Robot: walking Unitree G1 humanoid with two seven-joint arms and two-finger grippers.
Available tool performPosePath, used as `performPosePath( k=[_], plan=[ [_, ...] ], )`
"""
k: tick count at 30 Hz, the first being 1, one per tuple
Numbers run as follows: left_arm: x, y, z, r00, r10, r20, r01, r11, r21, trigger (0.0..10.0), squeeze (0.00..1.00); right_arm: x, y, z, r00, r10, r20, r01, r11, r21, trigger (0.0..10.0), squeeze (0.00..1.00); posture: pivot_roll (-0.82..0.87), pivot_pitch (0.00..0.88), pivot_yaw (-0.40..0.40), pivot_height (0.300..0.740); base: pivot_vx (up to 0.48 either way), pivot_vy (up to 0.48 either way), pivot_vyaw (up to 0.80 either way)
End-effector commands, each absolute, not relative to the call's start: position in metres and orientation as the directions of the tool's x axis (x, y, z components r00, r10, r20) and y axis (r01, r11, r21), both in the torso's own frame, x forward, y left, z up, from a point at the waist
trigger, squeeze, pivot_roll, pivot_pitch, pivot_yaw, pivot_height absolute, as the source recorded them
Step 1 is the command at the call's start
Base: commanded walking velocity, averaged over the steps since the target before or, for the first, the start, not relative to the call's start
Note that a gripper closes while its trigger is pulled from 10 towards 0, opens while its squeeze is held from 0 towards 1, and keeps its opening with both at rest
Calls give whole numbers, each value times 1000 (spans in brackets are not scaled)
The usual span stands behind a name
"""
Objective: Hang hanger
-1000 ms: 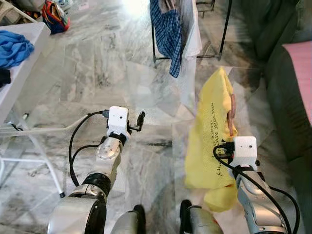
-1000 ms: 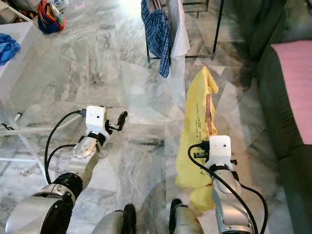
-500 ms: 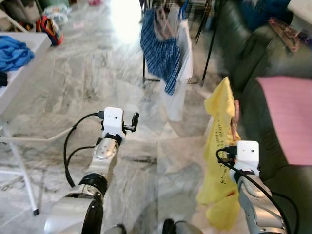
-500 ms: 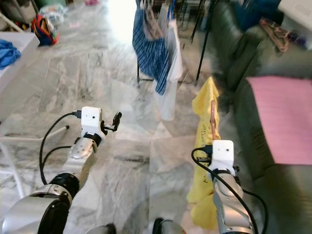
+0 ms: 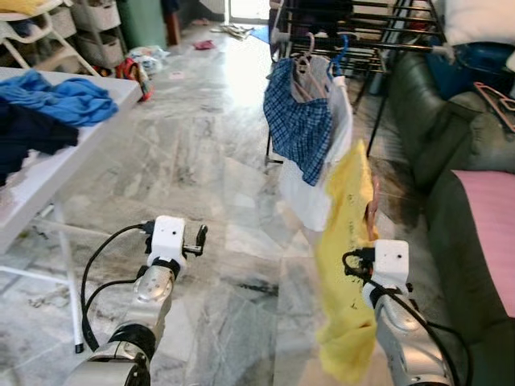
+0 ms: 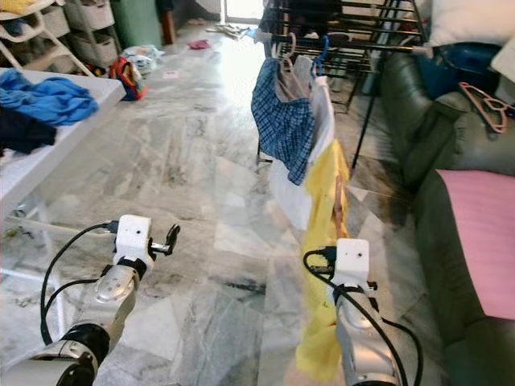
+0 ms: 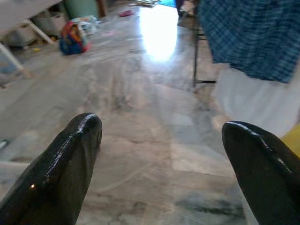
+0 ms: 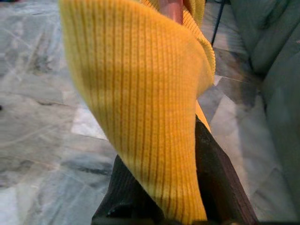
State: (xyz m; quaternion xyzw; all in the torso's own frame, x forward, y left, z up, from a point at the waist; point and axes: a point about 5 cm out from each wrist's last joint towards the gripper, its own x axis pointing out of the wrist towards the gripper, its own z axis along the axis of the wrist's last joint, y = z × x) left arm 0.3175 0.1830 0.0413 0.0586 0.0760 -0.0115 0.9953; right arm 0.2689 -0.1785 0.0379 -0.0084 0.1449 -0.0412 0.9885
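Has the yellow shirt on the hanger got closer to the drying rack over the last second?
Yes. The yellow shirt, held by the right end effector, now overlaps the white garment hanging from the rack; earlier it was just short of it.

Glossy grey marble floor (image 5: 201,145), a white table (image 5: 48,161) left, dark green sofa (image 5: 451,129) right, bright daylight beyond.
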Motion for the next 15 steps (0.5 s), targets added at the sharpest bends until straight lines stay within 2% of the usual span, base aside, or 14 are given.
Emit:
performPosePath(
  k=[1, 2, 3, 4, 5, 6, 10, 15],
  plan=[
    [315, 187, 41, 989, 8, -145, 6, 995, 99, 10000, 0, 271, -178, 46, 971, -90, -222, 86, 996, -25, 0, 0, -76, 0, -8, 740, 0, 0, 0],
    [315, 188, 40, 989, 10, -146, 3, 996, 89, 10000, 0, 269, -177, 46, 972, -90, -216, 88, 996, -21, 0, 0, -76, 0, -7, 740, 0, 0, 0],
    [314, 187, 40, 990, -1, -143, 14, 995, 94, 10000, 0, 267, -177, 45, 973, -108, -205, 111, 994, 3, 902, 0, -79, 0, -4, 740, 0, 0, 0],
    [315, 185, 41, 990, -15, -141, 29, 995, 100, 10000, 0, 265, -177, 44, 973, -115, -200, 118, 993, 4, 6784, 0, -83, 0, 0, 740, 0, 0, 0],
    [316, 184, 41, 990, -21, -140, 35, 994, 100, 10000, 0, 265, -177, 44, 973, -115, -198, 117, 993, -2, 6784, 0, -83, 0, 1, 740, 0, 0, 0],
    [317, 181, 43, 990, -36, -138, 50, 994, 98, 10000, 0, 263, -179, 42, 970, -127, -207, 130, 992, -1, 10000, 0, -87, 0, 6, 740, 0, 0, 0],
    [320, 174, 46, 989, -74, -125, 84, 993, 77, 10000, 0, 260, -184, 38, 962, -157, -222, 161, 987, 1, 10000, 0, -95, 0, 16, 740, 0, 0, 0],
    [319, 159, 44, 982, -140, -129, 147, 988, 45, 10000, 0, 257, -187, 37, 962, -165, -217, 168, 986, -3, 10000, 0, -116, 0, 28, 740, 288, 0, -711]
  ],
)
